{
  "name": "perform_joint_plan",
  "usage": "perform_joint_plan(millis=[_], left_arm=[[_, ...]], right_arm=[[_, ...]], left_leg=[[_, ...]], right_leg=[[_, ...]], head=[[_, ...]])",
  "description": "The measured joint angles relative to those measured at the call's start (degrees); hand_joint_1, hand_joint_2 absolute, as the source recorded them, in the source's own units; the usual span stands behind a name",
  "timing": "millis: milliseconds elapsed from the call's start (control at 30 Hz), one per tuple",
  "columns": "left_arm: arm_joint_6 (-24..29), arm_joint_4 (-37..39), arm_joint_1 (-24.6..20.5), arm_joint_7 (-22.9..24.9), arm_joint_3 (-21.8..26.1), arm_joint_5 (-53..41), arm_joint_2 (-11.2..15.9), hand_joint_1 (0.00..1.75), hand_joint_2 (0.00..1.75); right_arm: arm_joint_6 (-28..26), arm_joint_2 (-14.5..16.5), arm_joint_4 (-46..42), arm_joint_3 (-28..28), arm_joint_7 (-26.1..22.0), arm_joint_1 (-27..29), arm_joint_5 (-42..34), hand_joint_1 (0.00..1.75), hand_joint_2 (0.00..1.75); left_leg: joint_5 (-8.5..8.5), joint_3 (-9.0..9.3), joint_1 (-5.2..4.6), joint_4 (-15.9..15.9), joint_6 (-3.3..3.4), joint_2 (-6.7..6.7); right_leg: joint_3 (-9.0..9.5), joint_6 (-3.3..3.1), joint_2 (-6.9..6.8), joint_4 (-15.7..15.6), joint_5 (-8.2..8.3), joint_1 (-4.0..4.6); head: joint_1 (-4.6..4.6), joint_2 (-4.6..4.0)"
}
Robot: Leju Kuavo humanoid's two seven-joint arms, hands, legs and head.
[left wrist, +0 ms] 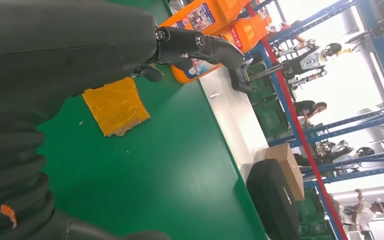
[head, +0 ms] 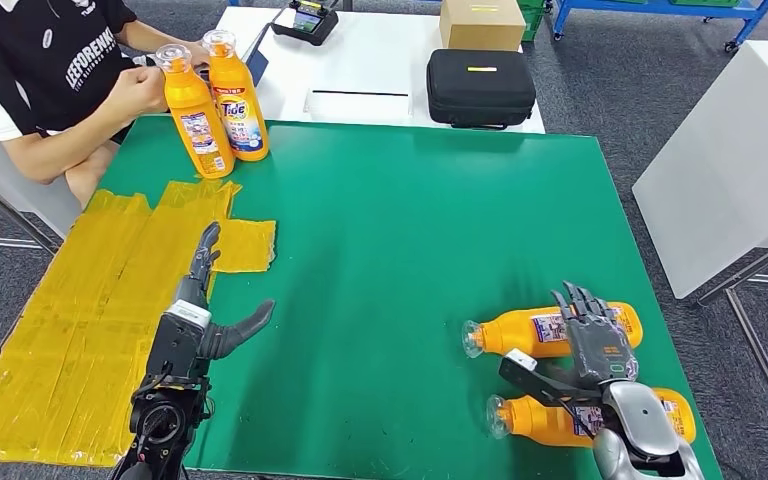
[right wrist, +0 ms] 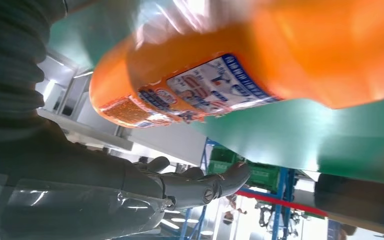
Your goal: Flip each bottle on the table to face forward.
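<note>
Two orange detergent bottles lie on their sides at the front right of the green table (head: pixel 390 230): the far bottle (head: pixel 520 331) and the near bottle (head: pixel 545 421), caps pointing left. My right hand (head: pixel 592 345) is spread over the far bottle's label end, its thumb (head: pixel 532 375) reaching between the two bottles and gripping nothing. The right wrist view shows an orange bottle (right wrist: pixel 280 60) close above the extended fingers (right wrist: pixel 200 185). My left hand (head: pixel 203 305) is open over the left of the table, fingers straight. Two more bottles (head: pixel 192 110) (head: pixel 238 95) stand upright at the back left, a person's hands on them.
A person in a black shirt (head: pixel 40 60) sits at the back left corner. Yellow taped sheeting (head: pixel 70 320) covers the table's left side. Behind it, a white table (head: pixel 370 60) carries a black case (head: pixel 480 88) and a cardboard box (head: pixel 480 22). A white cabinet (head: pixel 730 150) stands to the right.
</note>
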Motion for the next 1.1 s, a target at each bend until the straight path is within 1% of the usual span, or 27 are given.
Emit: perform_joint_plan(millis=[167,267,367,533,733,1100], left_arm=[[0.04,0.49,-0.13,0.10,-0.13,0.16,0.00,0.00,1.75],[0.05,0.91,-0.30,0.38,-0.18,0.57,-0.02,0.00,1.75],[0.05,1.34,-0.45,0.70,-0.18,1.12,-0.09,0.00,1.75],[0.08,2.32,-1.03,0.88,-0.15,1.54,-0.13,0.00,1.75],[0.22,3.49,-1.60,1.00,-0.07,2.03,-0.13,0.00,1.75],[0.21,4.74,-1.96,1.04,-0.02,2.39,-0.25,0.00,1.75]], right_arm=[[0.68,0.09,0.66,-0.99,0.26,-0.40,0.90,0.00,1.75],[2.07,0.23,1.55,-1.56,2.17,-1.01,2.39,0.00,1.75],[2.63,0.13,3.90,-2.04,4.00,-2.21,3.64,0.00,1.75],[2.21,-0.51,8.74,-2.30,5.48,-5.56,4.79,0.00,1.75],[1.22,-1.32,14.04,-2.29,5.91,-9.08,5.21,0.00,1.75],[1.05,-1.64,19.85,-2.29,5.92,-12.72,5.03,0.00,1.75]], left_leg=[[0.00,0.00,0.00,0.00,0.00,0.00],[0.00,0.00,0.00,0.00,0.00,0.00],[0.00,0.00,0.00,0.00,0.00,0.00],[0.01,0.06,0.00,0.01,0.01,0.05],[0.01,0.17,0.00,0.01,0.02,0.04],[0.01,0.47,0.00,0.01,0.03,0.07]], right_leg=[[0.00,0.00,0.00,0.00,0.00,0.00],[0.00,0.00,0.00,0.00,0.00,0.00],[0.01,0.01,0.00,0.00,0.01,0.00],[0.05,0.01,0.02,0.00,0.02,0.00],[0.15,0.01,0.02,0.00,0.02,0.00],[0.41,0.02,0.03,-0.02,0.02,0.00]], head=[[0.00,0.00],[0.00,0.00],[0.00,0.00],[-0.01,0.00],[0.00,0.00],[0.01,0.00]])
